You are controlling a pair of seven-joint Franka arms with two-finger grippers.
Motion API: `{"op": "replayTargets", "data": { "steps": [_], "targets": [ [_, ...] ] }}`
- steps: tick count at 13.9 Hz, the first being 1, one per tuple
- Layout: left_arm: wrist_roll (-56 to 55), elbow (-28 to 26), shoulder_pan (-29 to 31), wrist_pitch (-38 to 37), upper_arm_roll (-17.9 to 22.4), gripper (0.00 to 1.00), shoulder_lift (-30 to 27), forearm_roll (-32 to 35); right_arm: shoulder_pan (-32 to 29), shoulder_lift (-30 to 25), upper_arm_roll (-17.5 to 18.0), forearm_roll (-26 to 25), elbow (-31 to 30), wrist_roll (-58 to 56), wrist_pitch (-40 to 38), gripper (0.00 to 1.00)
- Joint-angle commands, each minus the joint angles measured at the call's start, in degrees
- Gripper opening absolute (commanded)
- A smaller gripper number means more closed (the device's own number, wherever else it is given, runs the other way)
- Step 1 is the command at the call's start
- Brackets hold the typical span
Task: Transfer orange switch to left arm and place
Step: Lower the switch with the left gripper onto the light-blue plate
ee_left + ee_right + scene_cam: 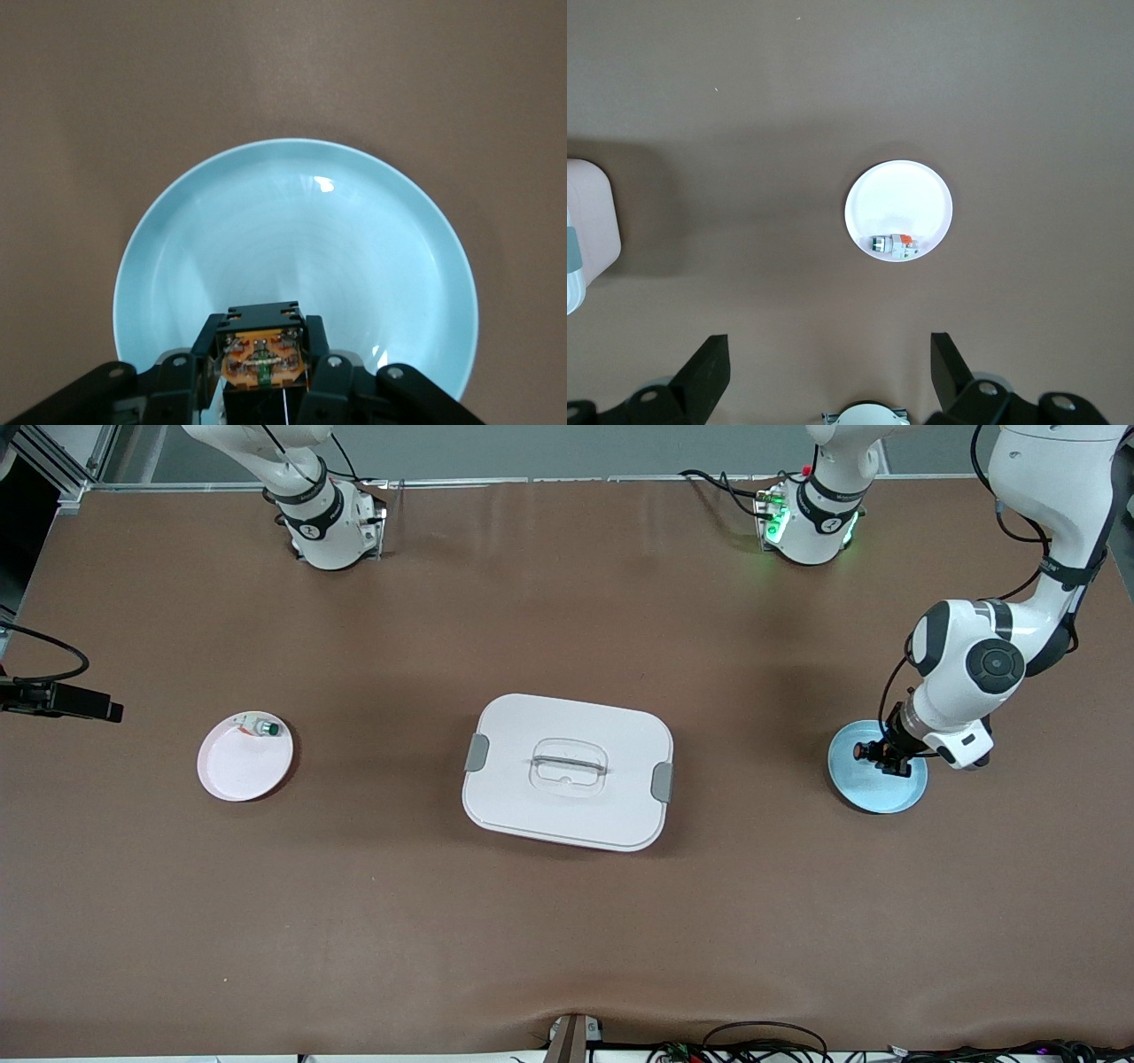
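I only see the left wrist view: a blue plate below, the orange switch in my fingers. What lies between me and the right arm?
Observer: The white box sits mid-table, between your blue plate and a pink plate toward the right arm's end.
Operator: Is the right gripper ready?
Observer: It hangs high over the table near the pink plate, fingers open, holding nothing.
Operator: Is that pink plate bare?
Observer: No, a small silver part with a green cap lies in it, at the rim farther from the front camera.
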Motion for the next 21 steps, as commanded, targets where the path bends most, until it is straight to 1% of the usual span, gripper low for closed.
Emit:
{"op": "replayTargets", "data": {
  "steps": [1,4,8,14,15,20,21],
  "targets": [
    [-0.42,-0.32,1.17,2.29,-0.41,0.0,0.92,1.98,0.04,-1.91,0.51,-0.85,-1.64,0.79,0.21,1.0],
    [-0.42,-0.32,1.25,2.65,-0.33,0.0,1.71,1.98,-0.04,-2.35,0.51,-0.85,-1.82,0.79,0.13,1.0],
    [-0.42,-0.32,1.34,3.44,-0.24,0.0,2.5,1.98,-0.48,-5.06,0.51,-0.85,-6.46,0.79,2.4,1.0],
    [-0.33,-0.32,2.13,4.85,-0.15,0.0,3.64,2.07,-0.31,-14.2,0.51,-0.85,-21.22,0.79,14.61,1.0],
    [-0.42,-0.32,2.13,4.85,-0.15,0.0,3.73,2.07,-0.31,-14.91,0.51,-0.85,-22.2,0.79,15.5,1.0],
    [-0.33,-0.32,2.22,4.93,-0.24,0.0,3.82,2.07,-0.31,-15.71,0.42,-0.94,-22.3,0.79,16.03,1.0],
    [-0.33,-0.32,2.22,4.93,-0.24,0.02,3.82,2.07,-0.13,-16.06,0.5,-0.94,-22.3,0.79,16.82,1.0]
  ]
}}
